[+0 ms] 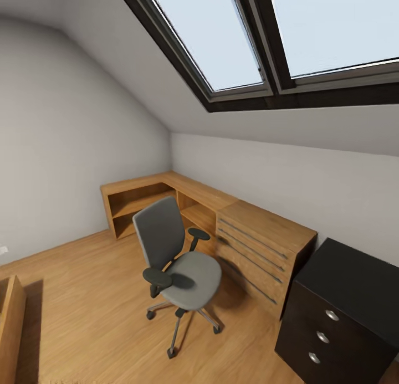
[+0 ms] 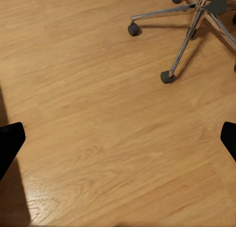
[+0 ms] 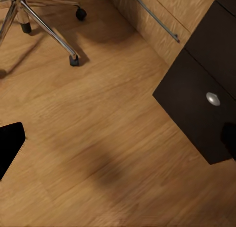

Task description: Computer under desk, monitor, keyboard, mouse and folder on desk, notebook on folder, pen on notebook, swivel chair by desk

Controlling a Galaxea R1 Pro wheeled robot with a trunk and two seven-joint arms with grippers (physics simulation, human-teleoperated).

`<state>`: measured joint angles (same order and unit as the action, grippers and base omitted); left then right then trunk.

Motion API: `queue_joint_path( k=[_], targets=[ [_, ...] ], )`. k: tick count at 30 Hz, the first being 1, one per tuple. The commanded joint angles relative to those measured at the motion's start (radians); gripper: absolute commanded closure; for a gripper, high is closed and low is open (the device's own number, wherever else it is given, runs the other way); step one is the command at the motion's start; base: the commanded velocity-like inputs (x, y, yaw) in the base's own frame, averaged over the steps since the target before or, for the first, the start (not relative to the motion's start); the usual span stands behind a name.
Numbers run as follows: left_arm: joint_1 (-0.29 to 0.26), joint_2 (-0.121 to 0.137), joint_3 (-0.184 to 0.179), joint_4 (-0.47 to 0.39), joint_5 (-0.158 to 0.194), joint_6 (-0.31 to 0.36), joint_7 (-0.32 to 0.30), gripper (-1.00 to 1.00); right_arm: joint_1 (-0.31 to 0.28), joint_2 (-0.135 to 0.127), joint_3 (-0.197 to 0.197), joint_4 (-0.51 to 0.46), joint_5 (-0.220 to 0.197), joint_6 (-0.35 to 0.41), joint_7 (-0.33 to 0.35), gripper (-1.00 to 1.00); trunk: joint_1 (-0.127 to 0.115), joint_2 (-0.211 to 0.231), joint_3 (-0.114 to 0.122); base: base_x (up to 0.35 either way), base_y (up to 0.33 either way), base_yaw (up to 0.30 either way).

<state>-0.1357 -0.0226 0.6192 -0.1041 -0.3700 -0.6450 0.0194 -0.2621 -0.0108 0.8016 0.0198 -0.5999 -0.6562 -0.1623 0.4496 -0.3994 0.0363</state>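
Note:
The swivel chair (image 1: 177, 256), grey with black armrests, stands mid-room on the wood floor, its seat bare. Its chrome base (image 2: 189, 30) with black casters shows in the left wrist view, and the same base (image 3: 39, 20) in the right wrist view. The desk's black three-drawer pedestal (image 1: 338, 312) is at the lower right, and this pedestal (image 3: 206, 89) lies close ahead of my right gripper (image 3: 118, 143). Both that and my left gripper (image 2: 118, 141) hang open over bare floor, holding nothing. The monitor, keyboard, mouse, folder, notebook, pen and computer are out of view.
A light wooden L-shaped cabinet (image 1: 260, 245) with shelves and drawers runs along the far walls behind the chair, a narrow gap from the pedestal's side. Another wooden edge (image 1: 11, 328) stands at the lower left. Sloped skylights (image 1: 266, 35) sit overhead. Open floor (image 1: 83, 295) lies left of the chair.

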Motion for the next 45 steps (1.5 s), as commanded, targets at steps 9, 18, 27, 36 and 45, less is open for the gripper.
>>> queue_joint_path(
  k=[9,18,27,36,45],
  targets=[
    [0.000,0.000,0.009,0.000,-0.010,-0.002,0.002,-1.00,0.000,0.004,0.010,0.001,0.000,-0.002,-0.006,-1.00,0.000,-0.001,0.004,0.000,0.000,0.251],
    [-0.001,0.000,0.008,0.000,-0.010,-0.002,0.002,-1.00,0.000,0.005,0.009,0.000,-0.001,-0.002,-0.006,-1.00,0.000,-0.001,0.005,0.000,0.000,0.273],
    [0.000,0.000,0.009,0.000,-0.010,-0.002,0.002,-1.00,0.000,0.005,0.009,0.000,-0.001,-0.001,-0.006,-1.00,0.000,-0.001,0.002,0.000,0.000,0.275],
    [0.000,0.000,0.008,0.000,-0.010,-0.002,0.002,-1.00,0.000,0.003,0.008,0.000,-0.002,0.000,-0.006,-1.00,0.000,-0.001,-0.003,0.000,0.000,0.260],
    [-0.001,0.000,0.009,0.000,-0.010,-0.002,0.002,-1.00,0.000,0.006,0.008,0.000,-0.003,0.000,-0.006,-1.00,0.000,-0.001,-0.014,0.000,0.000,0.214]
  ],
)
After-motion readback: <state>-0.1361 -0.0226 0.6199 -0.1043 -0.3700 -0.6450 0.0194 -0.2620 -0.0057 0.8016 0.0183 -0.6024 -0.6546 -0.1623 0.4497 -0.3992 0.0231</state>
